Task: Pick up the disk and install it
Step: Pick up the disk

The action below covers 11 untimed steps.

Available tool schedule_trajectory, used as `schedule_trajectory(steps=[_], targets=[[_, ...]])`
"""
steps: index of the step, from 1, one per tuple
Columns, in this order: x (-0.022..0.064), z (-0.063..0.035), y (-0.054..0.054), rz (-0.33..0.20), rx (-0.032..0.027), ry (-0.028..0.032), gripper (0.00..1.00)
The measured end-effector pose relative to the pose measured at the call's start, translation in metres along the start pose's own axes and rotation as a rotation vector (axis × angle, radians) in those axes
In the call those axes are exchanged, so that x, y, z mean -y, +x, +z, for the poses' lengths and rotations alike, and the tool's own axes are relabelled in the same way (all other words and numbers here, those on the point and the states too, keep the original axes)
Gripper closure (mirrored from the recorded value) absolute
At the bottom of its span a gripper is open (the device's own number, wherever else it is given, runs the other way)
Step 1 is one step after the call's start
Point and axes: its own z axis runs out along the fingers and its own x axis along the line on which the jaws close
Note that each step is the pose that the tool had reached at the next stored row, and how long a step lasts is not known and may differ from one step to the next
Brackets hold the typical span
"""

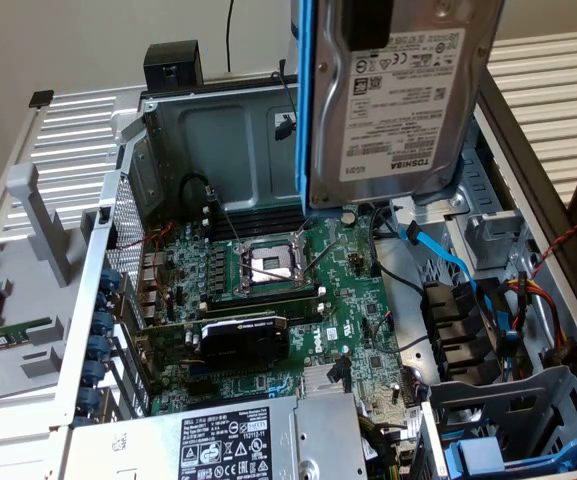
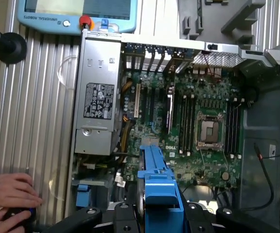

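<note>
While jaws hold it aloft, disk point(image 1: 398, 100) labelled TOSHIBA, motherboard point(image 2: 183, 160) marked DELL.

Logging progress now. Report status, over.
Gripper shut on the disk. Disk aloft, on end, above the open case. Blue cable lies beneath it.

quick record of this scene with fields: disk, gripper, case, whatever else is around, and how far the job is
disk: silver drive in a blue carrier, hanging on end, label upside down
gripper: shut on the disk from above
position: disk raised over the open case, touching nothing inside it
motherboard: exposed in the case floor
power supply: grey box with a label, mounted in the case
hand: a person's, on the ribbed table beside the case
status: disk picked up, not installed
</note>
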Motion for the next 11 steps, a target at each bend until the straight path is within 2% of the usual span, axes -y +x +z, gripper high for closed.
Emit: schedule_trajectory(steps=[3,11], targets=[[0.0064,-0.0023,0.004,0.0,0.0,-0.0001,0.63],[0.0129,-0.009,0.021,0.0,0.0004,0.0,0.63]])
